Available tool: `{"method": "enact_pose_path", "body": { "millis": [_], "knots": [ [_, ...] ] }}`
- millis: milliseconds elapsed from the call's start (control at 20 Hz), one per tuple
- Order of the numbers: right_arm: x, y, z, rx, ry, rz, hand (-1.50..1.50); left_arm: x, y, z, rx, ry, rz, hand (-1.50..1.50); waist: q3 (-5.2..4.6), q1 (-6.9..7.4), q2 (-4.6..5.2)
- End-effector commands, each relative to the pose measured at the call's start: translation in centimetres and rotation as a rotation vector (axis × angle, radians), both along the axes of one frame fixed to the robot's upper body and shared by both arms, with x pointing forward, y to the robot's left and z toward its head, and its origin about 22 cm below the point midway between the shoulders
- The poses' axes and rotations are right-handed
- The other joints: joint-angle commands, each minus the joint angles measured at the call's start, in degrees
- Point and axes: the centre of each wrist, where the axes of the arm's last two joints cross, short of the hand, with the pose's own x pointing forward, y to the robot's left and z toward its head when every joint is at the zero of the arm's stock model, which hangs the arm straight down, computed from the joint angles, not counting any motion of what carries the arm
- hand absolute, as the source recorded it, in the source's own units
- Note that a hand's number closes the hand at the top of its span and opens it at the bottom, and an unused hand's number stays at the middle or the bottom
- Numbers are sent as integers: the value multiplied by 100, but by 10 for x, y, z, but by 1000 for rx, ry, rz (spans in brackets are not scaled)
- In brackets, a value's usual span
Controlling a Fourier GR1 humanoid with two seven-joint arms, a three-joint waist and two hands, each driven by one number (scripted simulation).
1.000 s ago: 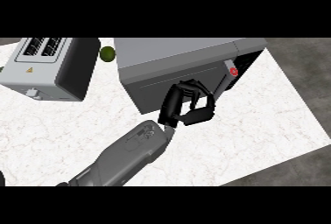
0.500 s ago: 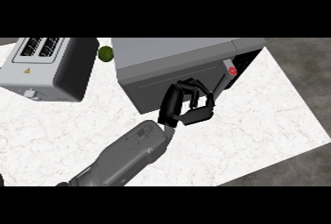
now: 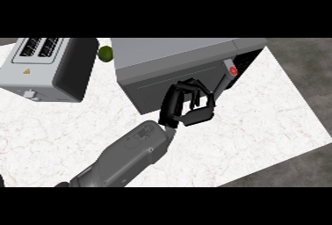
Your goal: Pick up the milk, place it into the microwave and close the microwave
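Head view shows one hand (image 3: 188,105), fingers curled with nothing visibly held, against the microwave (image 3: 175,66) front beside a toaster (image 3: 45,66). No milk is visible. A carton would probably be light and slightly crushable, best gripped around its sides.

So the microwave (image 3: 182,66) sits toward the back of the surface (image 3: 259,127), toaster (image 3: 48,68) off to its left. A lime (image 3: 105,53) sits between them, and one hand (image 3: 188,105) is right up against the microwave's front.

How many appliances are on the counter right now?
2: a toaster at the far left, and the microwave at centre, behind the hand. The arm may hide others.
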Motion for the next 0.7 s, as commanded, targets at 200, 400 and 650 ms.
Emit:
{"method": "enact_pose_path", "body": {
  "millis": [200, 400, 650],
  "knots": [
    [5, -13, 15, -15, -11, -30, -150, 27, 1, 21, -18, -43, 48, 150, 4, -4, 70],
    [7, -21, 28, -37, -40, -51, -150, 27, 0, 20, -24, -45, 47, 150, 7, -9, 80],
    [7, -28, 37, -74, -39, -50, -150, 26, 1, 17, -35, -47, 59, 150, 11, -87, 102]
  ]
}}
